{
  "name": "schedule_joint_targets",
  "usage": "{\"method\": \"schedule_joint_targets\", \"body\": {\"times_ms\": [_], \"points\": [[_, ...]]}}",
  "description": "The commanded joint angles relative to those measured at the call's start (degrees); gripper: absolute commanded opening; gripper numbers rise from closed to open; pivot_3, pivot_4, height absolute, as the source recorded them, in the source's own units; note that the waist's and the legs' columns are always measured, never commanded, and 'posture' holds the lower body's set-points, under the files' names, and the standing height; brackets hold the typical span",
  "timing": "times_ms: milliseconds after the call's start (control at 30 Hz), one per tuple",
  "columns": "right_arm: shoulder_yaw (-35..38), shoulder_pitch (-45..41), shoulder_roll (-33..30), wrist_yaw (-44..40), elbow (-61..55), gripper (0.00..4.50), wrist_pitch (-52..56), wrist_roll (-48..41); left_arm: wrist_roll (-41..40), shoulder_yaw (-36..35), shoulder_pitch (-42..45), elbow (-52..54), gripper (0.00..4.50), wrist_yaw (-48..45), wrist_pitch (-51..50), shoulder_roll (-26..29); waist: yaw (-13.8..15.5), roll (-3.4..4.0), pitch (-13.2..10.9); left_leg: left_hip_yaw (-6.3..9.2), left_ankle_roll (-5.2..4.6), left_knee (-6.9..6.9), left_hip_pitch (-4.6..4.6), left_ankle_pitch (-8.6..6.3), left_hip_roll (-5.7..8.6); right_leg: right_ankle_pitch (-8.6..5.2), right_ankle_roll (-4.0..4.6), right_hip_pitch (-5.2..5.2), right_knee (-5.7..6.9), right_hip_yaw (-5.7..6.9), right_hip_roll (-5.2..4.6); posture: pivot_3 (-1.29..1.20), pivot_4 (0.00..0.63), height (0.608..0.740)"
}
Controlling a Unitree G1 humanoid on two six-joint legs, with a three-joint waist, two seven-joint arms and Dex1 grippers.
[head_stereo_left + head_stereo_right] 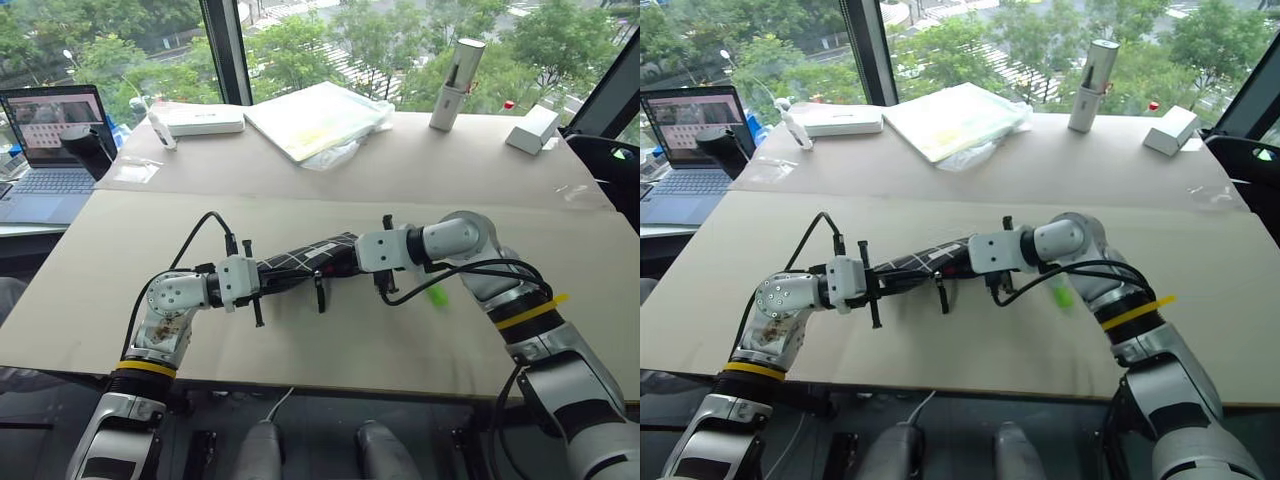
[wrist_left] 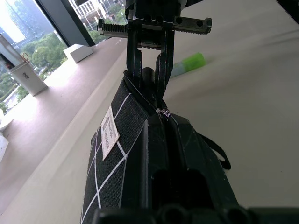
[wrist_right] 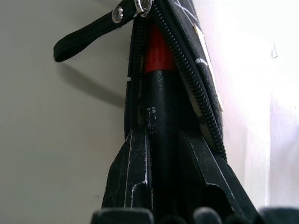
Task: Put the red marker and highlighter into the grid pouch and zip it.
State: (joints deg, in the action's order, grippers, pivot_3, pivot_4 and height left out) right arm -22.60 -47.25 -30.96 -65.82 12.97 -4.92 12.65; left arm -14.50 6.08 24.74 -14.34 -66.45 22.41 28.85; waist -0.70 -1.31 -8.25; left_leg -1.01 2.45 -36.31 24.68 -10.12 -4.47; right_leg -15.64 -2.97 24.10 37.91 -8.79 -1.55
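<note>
The grid pouch (image 1: 305,258) hangs just above the table, black with white lines and its zipper open. My left gripper (image 1: 272,276) is shut on its left end, fingers (image 2: 161,154) clamped along the fabric by the white label. My right gripper (image 3: 161,135) is shut on the black barrel of the red marker (image 3: 158,56). The marker's red end sits inside the zipper opening. From the head view, the right gripper (image 1: 345,258) meets the pouch's right end. The light-green highlighter (image 1: 436,295) lies on the table under my right forearm, apart from both grippers.
A laptop (image 1: 50,130) stands at the far left. Along the back by the window are a white box (image 1: 200,120), a plastic-wrapped booklet (image 1: 315,118), a white upright holder (image 1: 455,85) and a small white block (image 1: 532,128). The pouch's black pull strap (image 3: 88,35) dangles.
</note>
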Motion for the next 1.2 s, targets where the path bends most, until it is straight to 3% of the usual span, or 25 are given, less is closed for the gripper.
{"method": "schedule_joint_targets", "body": {"times_ms": [33,233,300,400,600,733,833,1000,1200], "points": [[-0.8,-2.1,2.5,2.5,-0.7,0.47,-0.3,1.2,-0.3,-0.3,1.0,1.7,0.00,0.3,0.7,-0.2,-0.1,0.00,0.0,0.00,0.00,0.00,0.00,0.00,0.00,0.00,0.00,0.02,0.02,0.00,0.00,0.00,0.150,0.740],[0.3,-2.4,5.5,4.9,0.9,0.47,-1.6,-0.6,-0.3,-0.3,1.1,1.6,0.00,0.5,0.7,-0.1,-0.1,0.00,0.0,0.01,0.00,0.01,0.00,0.00,0.00,0.00,0.01,0.03,0.05,0.00,0.01,0.00,0.150,0.740],[2.3,-2.1,6.4,5.5,0.3,1.47,0.3,-3.2,-0.4,-0.4,1.0,1.5,0.00,0.5,0.8,0.0,-0.1,0.00,0.0,0.00,0.00,0.01,0.00,0.00,0.00,0.00,0.00,0.03,0.05,0.00,0.01,0.00,0.150,0.740],[4.3,-2.5,6.1,6.8,1.2,2.36,1.3,-4.3,-0.4,-0.6,0.9,1.5,0.00,0.6,0.8,0.2,-0.2,0.00,0.0,0.02,0.00,0.01,0.00,0.00,-0.01,0.00,0.01,0.03,0.06,0.00,0.02,0.00,0.150,0.740],[9.6,0.1,0.7,1.2,-1.2,2.36,5.3,-12.2,-0.4,-0.6,0.6,1.5,0.00,0.7,0.8,0.2,0.0,0.00,0.0,0.01,0.00,0.00,0.01,0.00,0.00,0.00,0.00,0.01,0.04,0.00,0.00,0.00,0.150,0.740],[17.7,4.1,-3.8,-5.6,-5.4,2.36,18.2,-26.0,-0.2,-0.4,0.1,1.8,0.00,0.8,0.8,0.2,0.0,-0.01,0.0,0.02,0.00,0.01,0.01,0.00,0.00,-0.01,0.00,-0.01,0.03,0.00,0.00,0.00,0.150,0.740],[21.7,7.4,-8.1,-7.2,-5.5,2.36,22.3,-29.7,-0.2,-0.5,-0.2,2.1,0.00,1.0,0.7,0.3,-0.1,-0.01,0.0,0.03,0.00,0.00,0.00,0.00,0.00,0.00,0.00,-0.03,0.03,0.00,0.00,0.00,0.150,0.740],[23.7,11.9,-11.8,0.6,-6.1,2.36,26.1,-26.0,-0.4,-0.9,-1.1,2.7,0.00,1.2,0.5,0.9,-0.2,-0.02,0.0,0.04,0.00,0.02,-0.02,0.00,0.00,-0.01,-0.01,-0.01,0.02,0.00,0.01,0.00,0.150,0.740],[23.0,19.1,-9.9,14.9,-15.2,2.36,38.5,-22.7,-0.5,-1.3,-1.8,3.5,0.00,1.7,0.1,1.2,-0.3,-0.02,0.0,0.05,0.00,0.06,-0.01,0.00,0.00,-0.02,0.00,0.03,0.03,-0.01,0.02,0.00,0.150,0.740]]}}
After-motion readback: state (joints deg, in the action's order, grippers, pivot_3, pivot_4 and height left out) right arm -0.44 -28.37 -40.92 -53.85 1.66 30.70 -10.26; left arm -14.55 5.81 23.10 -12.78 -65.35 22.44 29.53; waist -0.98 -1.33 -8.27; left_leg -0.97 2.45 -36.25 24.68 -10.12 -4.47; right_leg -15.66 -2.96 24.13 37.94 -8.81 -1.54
